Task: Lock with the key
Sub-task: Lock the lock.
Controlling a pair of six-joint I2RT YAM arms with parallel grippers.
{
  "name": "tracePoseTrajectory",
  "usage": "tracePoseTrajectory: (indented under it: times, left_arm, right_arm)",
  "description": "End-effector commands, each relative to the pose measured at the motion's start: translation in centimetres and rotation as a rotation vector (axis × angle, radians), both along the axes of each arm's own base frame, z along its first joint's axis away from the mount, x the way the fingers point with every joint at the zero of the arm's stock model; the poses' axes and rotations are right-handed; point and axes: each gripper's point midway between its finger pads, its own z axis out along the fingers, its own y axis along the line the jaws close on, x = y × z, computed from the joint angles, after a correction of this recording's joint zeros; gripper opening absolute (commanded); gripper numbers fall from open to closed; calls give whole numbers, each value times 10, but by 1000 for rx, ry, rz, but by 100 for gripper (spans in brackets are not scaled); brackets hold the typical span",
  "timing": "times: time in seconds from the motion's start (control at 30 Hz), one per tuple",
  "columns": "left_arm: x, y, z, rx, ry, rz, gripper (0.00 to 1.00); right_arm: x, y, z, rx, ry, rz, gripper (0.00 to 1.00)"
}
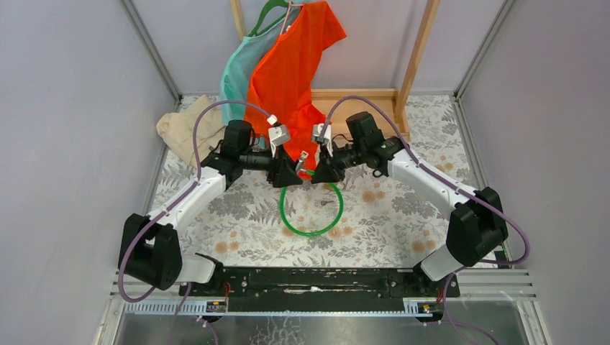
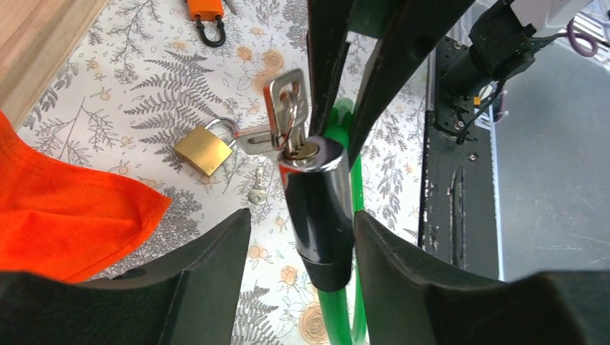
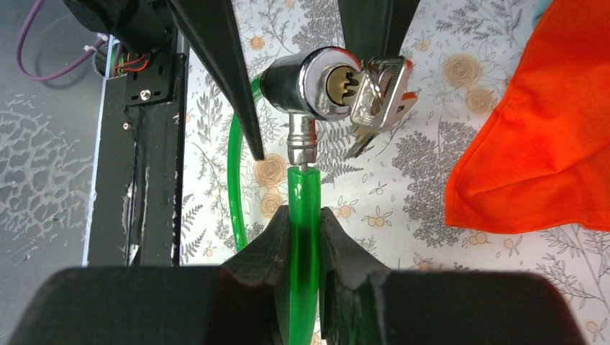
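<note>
Left wrist view: the padlock [image 2: 205, 8], which we judge light, rigid and best pinched by its orange body, lies on the bench [image 2: 108, 93] at 11 o'clock; right claw [image 3: 303, 212] clamps the green cable [image 3: 302, 188], left claw [image 2: 301, 215] half-spread, hold unclear.

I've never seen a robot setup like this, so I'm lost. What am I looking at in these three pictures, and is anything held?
Two robot arms, bolted to a table, each end in a two-finger gripper. The wide picture looks down from above; the other two come from wrist cameras. The right gripper pinches a green cable below its lock barrel, where metal keys hang. The left gripper, open, straddles that barrel. On the table lie a brass padlock and an orange one.
</note>
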Motion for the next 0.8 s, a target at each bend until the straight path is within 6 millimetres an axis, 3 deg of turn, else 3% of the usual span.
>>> tracePoseTrajectory:
  times: [0.0, 0.13, 0.5, 0.77]
  left_arm:
    - [-8, 0, 28, -30, -57, -42, 64]
    - [-10, 0, 29, -31, -31, -39, 60]
    - [-16, -15, 22, 9, 14, -105, 18]
    - [-24, -38, 24, 93, -146, -188, 7]
  right_arm:
    - [-11, 1, 26, 76, -61, 59, 0]
    - [-11, 0, 27, 80, -65, 58, 0]
    - [-1, 5, 45, 119, -85, 5, 0]
    - [1, -6, 52, 113, -259, 1, 0]
